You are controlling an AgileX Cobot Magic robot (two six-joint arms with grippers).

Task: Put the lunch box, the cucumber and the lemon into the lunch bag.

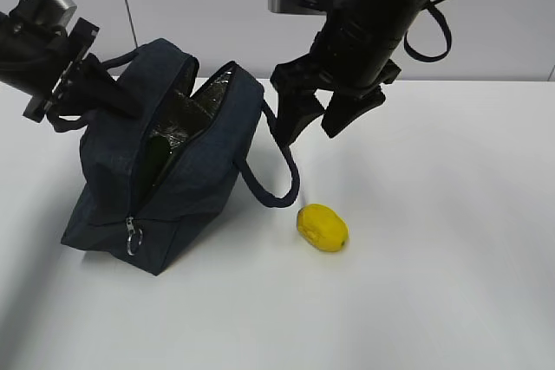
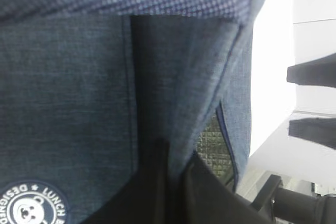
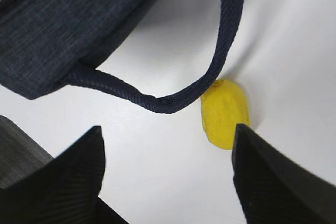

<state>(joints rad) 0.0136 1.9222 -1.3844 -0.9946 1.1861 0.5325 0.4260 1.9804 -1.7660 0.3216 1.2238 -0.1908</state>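
On the white desk (image 1: pixel 434 283) a navy lunch bag (image 1: pixel 186 188) sits unzipped, its silvery lining showing and something dark green inside. The left end effector (image 2: pixel 176 174) has its fingers pressed together, pinching the bag's fabric at the left rim of the opening. The right end effector (image 1: pixel 325 123) hangs above the desk with fingers spread wide, holding nothing. Just below it, the yellow lemon (image 1: pixel 322 228) lies beside the bag's drooping right handle (image 1: pixel 276 175).
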